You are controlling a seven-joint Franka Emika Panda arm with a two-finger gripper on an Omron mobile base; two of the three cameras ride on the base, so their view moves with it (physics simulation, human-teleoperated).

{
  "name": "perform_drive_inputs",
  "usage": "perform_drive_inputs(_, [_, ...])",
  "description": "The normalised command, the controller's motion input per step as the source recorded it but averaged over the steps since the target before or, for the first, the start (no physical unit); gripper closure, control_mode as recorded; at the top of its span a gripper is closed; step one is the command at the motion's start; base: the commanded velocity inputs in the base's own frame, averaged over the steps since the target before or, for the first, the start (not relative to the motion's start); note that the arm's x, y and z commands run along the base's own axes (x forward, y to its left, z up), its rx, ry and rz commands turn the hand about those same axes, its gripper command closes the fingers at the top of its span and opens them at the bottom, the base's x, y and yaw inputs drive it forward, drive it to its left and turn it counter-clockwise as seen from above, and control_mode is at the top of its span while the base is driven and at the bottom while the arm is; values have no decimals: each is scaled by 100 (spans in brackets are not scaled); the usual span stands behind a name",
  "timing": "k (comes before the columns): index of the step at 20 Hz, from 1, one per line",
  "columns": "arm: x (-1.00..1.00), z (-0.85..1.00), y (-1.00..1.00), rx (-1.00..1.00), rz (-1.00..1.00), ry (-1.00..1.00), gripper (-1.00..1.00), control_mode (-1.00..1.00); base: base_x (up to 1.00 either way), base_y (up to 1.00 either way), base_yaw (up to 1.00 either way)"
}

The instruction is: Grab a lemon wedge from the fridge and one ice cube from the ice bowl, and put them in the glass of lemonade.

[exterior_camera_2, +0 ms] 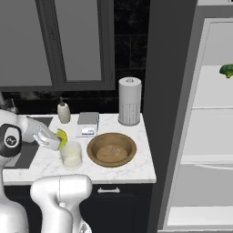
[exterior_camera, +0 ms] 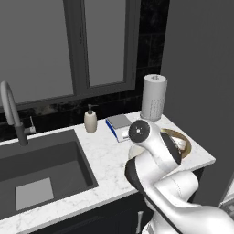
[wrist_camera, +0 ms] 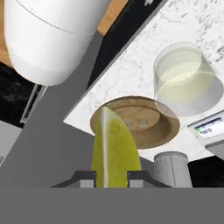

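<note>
Marble tabletop, lower centre: end effector pinches lemon wedge at mid-flanks — light, soft, slippery — beside glass of lemonade.

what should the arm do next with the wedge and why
Probably shift the wedge over the glass and open the jaws. The gripper holds it pinched just beside and above the glass rim, not yet over the lemonade. The ice in the bowl is untouched.

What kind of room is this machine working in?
A kitchen, it seems, and a rendered one: a dark sink with a tap is set in a marble counter, and an open fridge with white shelves stands beside it.
</note>
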Motion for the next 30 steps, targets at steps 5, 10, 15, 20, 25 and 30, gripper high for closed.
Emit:
perform_drive_inputs(5, [13,-5,43,-25,17,13,100,-100,0,0,0])
perform_drive_inputs(10, [1,-19,3,-11,1,-8,100,-100,0,0,0])
perform_drive_inputs(15, [25,-17,0,-2,0,-13,100,-100,0,0,0])
perform_drive_inputs(20, [42,-12,0,0,0,4,100,-100,0,0,0])
perform_drive_inputs(25, [49,-16,0,0,0,15,100,-100,0,0,0])
perform_drive_inputs(30, [37,-24,6,0,0,12,100,-100,0,0,0])
